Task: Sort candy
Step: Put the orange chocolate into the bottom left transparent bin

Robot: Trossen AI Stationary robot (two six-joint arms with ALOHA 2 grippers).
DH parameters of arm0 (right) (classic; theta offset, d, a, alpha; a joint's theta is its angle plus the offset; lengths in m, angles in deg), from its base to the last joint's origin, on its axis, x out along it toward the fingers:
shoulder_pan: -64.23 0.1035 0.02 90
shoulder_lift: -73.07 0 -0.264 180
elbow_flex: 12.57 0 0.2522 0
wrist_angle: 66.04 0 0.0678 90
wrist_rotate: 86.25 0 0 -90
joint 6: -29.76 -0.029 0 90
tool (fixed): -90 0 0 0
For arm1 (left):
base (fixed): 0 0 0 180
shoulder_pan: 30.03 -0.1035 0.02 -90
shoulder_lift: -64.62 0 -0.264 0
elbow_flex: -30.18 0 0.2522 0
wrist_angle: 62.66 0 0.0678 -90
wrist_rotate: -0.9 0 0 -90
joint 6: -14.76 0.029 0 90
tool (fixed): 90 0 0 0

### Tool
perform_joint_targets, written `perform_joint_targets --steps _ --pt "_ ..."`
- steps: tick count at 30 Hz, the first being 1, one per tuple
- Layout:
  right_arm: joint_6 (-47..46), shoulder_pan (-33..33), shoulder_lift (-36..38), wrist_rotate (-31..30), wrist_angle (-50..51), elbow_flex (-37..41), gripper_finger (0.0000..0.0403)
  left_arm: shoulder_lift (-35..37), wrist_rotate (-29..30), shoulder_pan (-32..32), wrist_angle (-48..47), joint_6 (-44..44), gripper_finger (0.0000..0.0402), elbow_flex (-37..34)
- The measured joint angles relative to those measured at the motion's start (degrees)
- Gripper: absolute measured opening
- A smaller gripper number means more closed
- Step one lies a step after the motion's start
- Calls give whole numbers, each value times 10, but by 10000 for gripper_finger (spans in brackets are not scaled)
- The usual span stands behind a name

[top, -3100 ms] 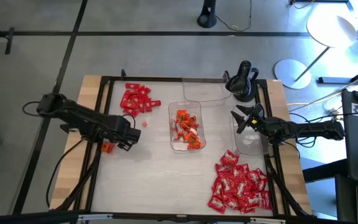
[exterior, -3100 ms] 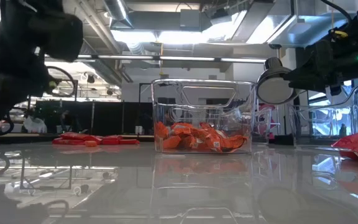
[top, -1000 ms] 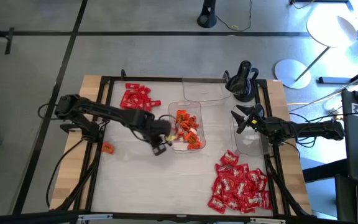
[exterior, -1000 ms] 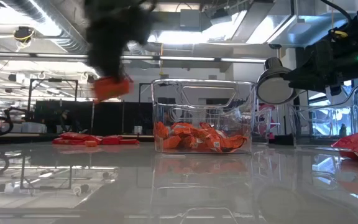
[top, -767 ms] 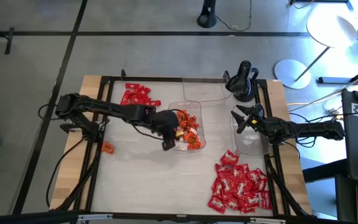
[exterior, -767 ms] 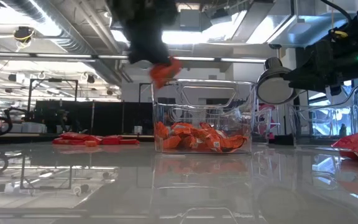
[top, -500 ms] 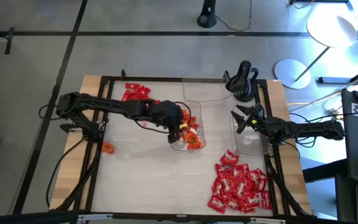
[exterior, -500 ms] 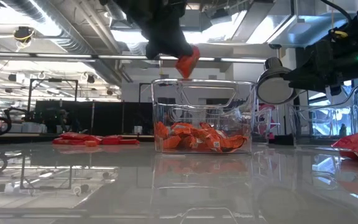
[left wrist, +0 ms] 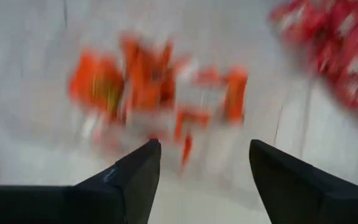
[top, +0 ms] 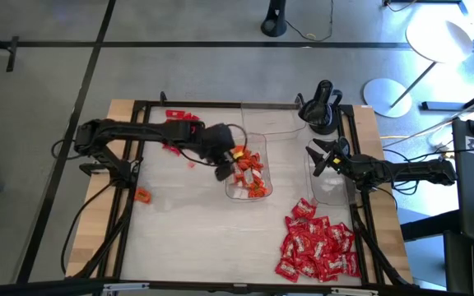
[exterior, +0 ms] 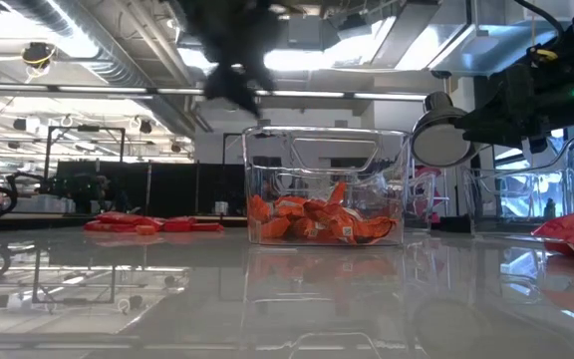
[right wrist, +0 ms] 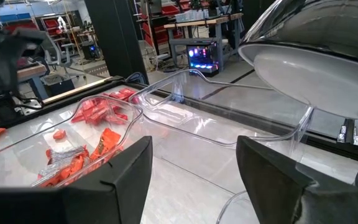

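Glossy white surface (top: 188, 230) framed in black, grey floor all around. Left end effector (top: 225, 162) hovering at the near-left edge of the middle clear tray (top: 230, 192), fingers (left wrist: 132, 177) spread wide with nothing between them. Orange candy (top: 249, 168) heaped inside that tray. Plain red candy (top: 181, 125) piled at the far left, marked red candy (top: 315, 247) massed at the near right, one orange piece (top: 142, 196) alone by the left rail. Right end effector (top: 319, 159) parked over a right-hand tray (top: 329, 191), fingers (right wrist: 120, 168) apart, empty.
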Motion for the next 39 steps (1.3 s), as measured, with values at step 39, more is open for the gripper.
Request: perform_joint_targets --steps 39 --pt "4 0 0 0 0 0 230 3 -104 214 -243 -138 229 -387"
